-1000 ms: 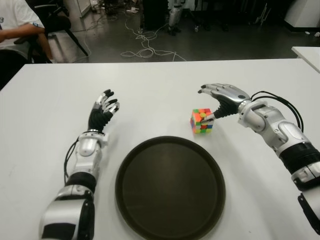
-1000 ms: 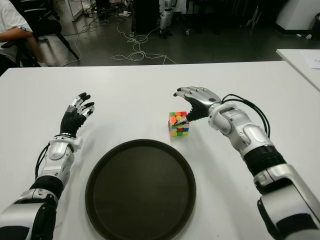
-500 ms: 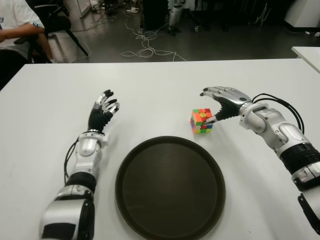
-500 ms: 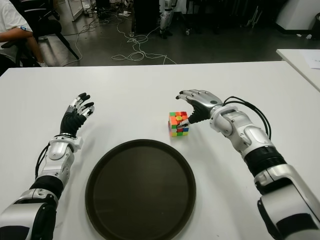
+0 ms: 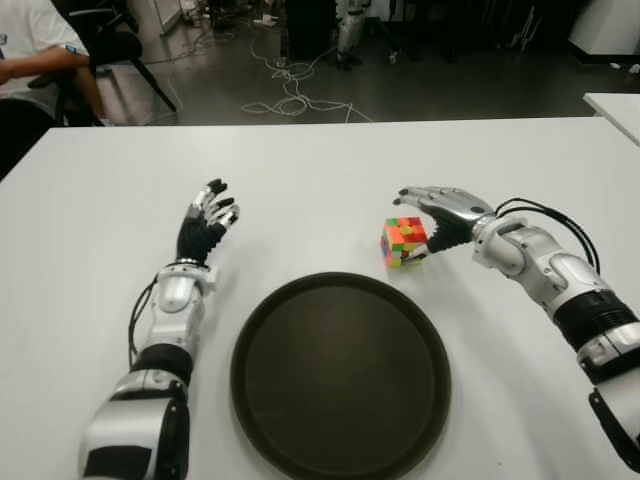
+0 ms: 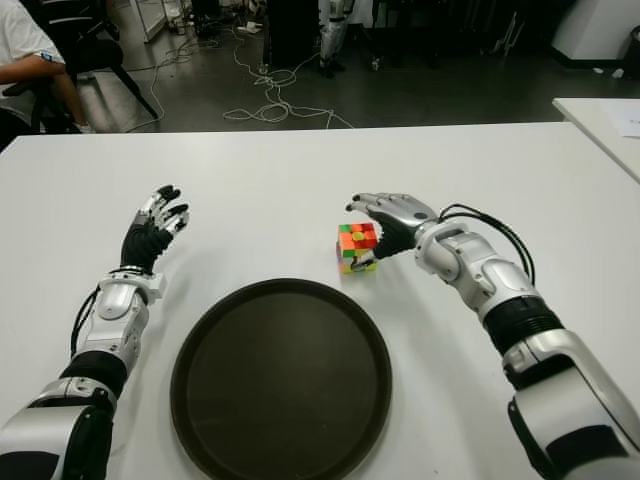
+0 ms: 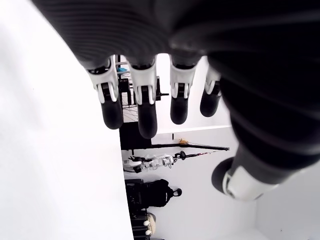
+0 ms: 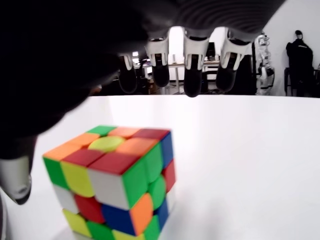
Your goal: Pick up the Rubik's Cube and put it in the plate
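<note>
- the right hand's fingers (image 8: 192, 82) are spread and arch over the rubik's cube (image 8: 114, 177) without closing; the wrist view shows clear table between their tips and the cube's top, so nothing is held.
- the thumb (image 8: 15, 177) hangs low beside the cube's near face, just beside it; i cannot tell if it touches.
- the right hand (image 5: 437, 207) sits just to the cube's right and slightly above it in the eye views, palm turned toward it.
- the rubik's cube (image 5: 404, 242) stands on the white table (image 5: 320, 170), just beyond the far right rim of the plate (image 5: 340, 372), near it but not on it. it looks slightly tipped, though i cannot be sure.
- handling, as a judgement: the cube should be light and rigid, with smooth, somewhat slippery plastic faces and layers that can twist under an uneven squeeze. the safest hold is on two opposite side faces, thumb on one and fingers on the other, pressed at the middle rather than on edges or corners.
- a push from one side alone would likely skid it across the smooth table.
- the plate is dark, round, shallow and bare, so the drop is short and forgiving.
- the left hand (image 5: 207, 221) shows to the left of the plate, fingers extended and relaxed, holding nothing.
</note>
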Controlling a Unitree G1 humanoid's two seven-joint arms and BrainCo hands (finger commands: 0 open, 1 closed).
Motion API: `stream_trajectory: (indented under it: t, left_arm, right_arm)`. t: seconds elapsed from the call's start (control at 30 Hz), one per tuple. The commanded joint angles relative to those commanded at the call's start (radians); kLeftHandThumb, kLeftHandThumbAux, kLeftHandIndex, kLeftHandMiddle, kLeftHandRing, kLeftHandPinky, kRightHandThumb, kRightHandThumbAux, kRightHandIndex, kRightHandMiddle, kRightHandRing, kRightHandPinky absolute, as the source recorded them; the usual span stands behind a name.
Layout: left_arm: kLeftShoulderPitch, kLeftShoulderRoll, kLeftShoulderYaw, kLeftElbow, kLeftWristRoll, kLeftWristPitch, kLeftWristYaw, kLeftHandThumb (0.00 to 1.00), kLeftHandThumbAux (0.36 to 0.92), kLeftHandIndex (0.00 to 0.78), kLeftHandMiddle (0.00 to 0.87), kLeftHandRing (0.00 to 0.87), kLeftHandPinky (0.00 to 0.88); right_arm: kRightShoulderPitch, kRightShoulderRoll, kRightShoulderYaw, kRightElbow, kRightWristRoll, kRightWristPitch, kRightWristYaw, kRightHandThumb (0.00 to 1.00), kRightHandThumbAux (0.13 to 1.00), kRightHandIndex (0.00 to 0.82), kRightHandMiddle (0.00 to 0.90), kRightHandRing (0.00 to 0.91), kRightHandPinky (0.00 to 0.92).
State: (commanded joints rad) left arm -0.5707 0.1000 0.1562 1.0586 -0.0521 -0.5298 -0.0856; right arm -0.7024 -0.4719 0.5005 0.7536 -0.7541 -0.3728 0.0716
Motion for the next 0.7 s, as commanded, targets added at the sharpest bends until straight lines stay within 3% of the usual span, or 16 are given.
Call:
stream_trajectory:
  t: [0.7]
  left_arm:
    - [0.0, 0.008, -0.013, 0.009, 0.023, -0.005, 0.026, 0.328, 0.674, 0.062, 0.131, 0.14, 0.158]
  right_arm:
    - [-0.012, 0.034, 0.049, 0.054, -0.008, -0.037, -0.028, 0.0, 0.493, 0.07, 0.084, 0.116, 0.171]
